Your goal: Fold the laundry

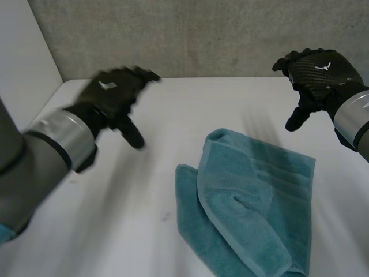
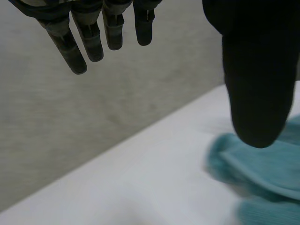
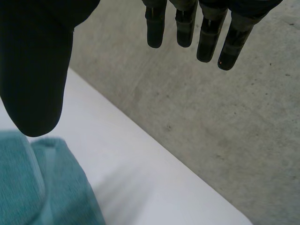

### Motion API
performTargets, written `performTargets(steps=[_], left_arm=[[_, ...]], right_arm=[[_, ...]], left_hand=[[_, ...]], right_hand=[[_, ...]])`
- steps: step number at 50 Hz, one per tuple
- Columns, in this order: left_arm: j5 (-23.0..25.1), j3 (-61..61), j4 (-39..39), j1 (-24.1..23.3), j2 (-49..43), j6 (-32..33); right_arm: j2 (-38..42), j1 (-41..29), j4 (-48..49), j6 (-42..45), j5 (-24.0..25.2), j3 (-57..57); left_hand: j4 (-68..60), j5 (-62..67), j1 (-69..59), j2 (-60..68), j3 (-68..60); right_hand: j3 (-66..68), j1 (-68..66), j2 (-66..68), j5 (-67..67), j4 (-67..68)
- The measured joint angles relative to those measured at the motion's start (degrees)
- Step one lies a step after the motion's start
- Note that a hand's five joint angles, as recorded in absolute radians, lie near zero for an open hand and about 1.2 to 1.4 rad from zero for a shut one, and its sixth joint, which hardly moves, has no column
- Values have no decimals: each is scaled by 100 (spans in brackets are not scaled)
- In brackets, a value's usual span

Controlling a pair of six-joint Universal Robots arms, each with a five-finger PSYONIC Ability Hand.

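Behind the white counter (image 1: 132,196) I see a grey wall (image 1: 202,34). The teal towel (image 1: 253,196) lies loosely folded on the counter's right half, towards my side. My left robot hand (image 1: 112,92) hovers well to its left, fingers spread apart. My right robot hand (image 1: 317,69) hangs above the towel's far right corner, equally spread. The wrist views add the towel's thick rolled edge beside each thumb.

One folded teal terry towel (image 1: 253,196) and one white table (image 1: 115,231) are counted. Two black hands are seen: left hand (image 1: 112,92) at upper left, right hand (image 1: 317,72) at upper right.
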State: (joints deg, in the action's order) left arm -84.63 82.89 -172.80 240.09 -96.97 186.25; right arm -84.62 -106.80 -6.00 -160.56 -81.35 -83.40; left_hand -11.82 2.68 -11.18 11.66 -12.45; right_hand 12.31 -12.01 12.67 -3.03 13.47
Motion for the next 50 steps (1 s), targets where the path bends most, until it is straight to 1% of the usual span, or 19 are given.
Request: performTargets(steps=[4, 6, 7, 10, 11, 16, 20, 24, 25, 26, 27, 28, 29, 30, 31, 36, 41, 45, 50], left_arm=[[201, 236, -57, -534, -165, 73], [215, 257, -71, -593, -188, 94], [275, 362, -173, -972, -355, 292], [288, 403, -247, -1187, -466, 442], [297, 426, -396, -1614, -751, 802], [270, 262, -653, -2376, -1494, 1482], [248, 45, -721, -2744, -2009, 1713], [231, -177, -722, -2920, -2381, 1768], [229, -235, -721, -2950, -2464, 1773], [229, -235, -721, -2950, -2464, 1773], [230, -287, -719, -2971, -2532, 1773], [233, -370, -721, -2991, -2623, 1769], [236, -398, -725, -2991, -2645, 1765], [237, -413, -731, -2988, -2652, 1763], [236, -432, -745, -2983, -2649, 1760], [122, -451, -830, -2935, -2502, 1755], [-427, -332, -975, -2645, -1795, 1759], [-725, -114, -985, -2265, -1161, 1765], [-856, 334, -965, -1474, -252, 1775]], right_arm=[[80, 43, -4, 569, -50, -31], [87, 47, -4, 636, -56, -40], [108, 89, 1, 830, -72, -117], [112, 133, 9, 895, -76, -180], [117, 269, 16, 955, -68, -325], [109, 834, 46, 950, 24, -743], [104, 1202, 69, 937, 181, -1083], [104, 1501, 84, 943, 425, -1408], [102, 1559, 86, 946, 479, -1472], [102, 1559, 86, 946, 479, -1472], [101, 1656, 94, 949, 565, -1568], [101, 1794, 122, 955, 701, -1710], [101, 1862, 150, 959, 774, -1777], [101, 1902, 171, 962, 822, -1819], [102, 1959, 206, 968, 890, -1876], [102, 2054, 294, 981, 1044, -1964], [103, 2050, 324, 1038, 1227, -1923], [103, 2031, 259, 1100, 1417, -1850], [102, 2021, -105, 1139, 1846, -1710]], left_hand=[[0, 0, 0, 0, 0], [0, 0, 0, 0, 0], [0, 0, 0, 0, 0], [0, 0, 0, 0, 0], [0, 0, -13, 0, 0], [0, 0, -16, 0, 0], [0, 0, -20, 10, 0], [-1319, 1247, -1588, 1321, -1247], [-1319, 1247, -1588, 1321, -1247], [-1319, 1247, -1588, 1321, -1247], [-2652, 2552, -3017, 2730, -2570], [-3491, 3371, -3777, 3573, -3472], [-4120, 3998, -4355, 4210, -4044], [-4120, 3998, -4355, 4210, -4044], [-5074, 4945, -5150, 5134, -4987], [-5614, 5240, -5177, 5650, -5520], [-5620, 5240, -5177, 5668, -5539], [-5622, 5240, -5177, 5673, -5540], [-5644, 5240, -5177, 5675, -5540]], right_hand=[[0, 0, 0, 0, 0], [0, 0, 0, 0, 0], [0, 0, 0, 0, 0], [0, 0, 0, 0, 0], [0, 0, 0, 0, 0], [0, 0, 0, 0, 0], [0, 0, 0, 0, 0], [0, 0, 0, 0, 0], [0, 0, 0, 0, 0], [0, 0, 0, 0, 0], [0, 0, 0, 0, 0], [0, 0, 0, 0, 0], [0, 0, 0, 0, 0], [0, 0, 0, 0, 0], [0, 0, 0, 0, 0], [0, 0, 0, 0, 0], [0, 0, 0, 0, 0], [0, 0, 0, 0, 0], [0, 0, 0, 0, 0]])
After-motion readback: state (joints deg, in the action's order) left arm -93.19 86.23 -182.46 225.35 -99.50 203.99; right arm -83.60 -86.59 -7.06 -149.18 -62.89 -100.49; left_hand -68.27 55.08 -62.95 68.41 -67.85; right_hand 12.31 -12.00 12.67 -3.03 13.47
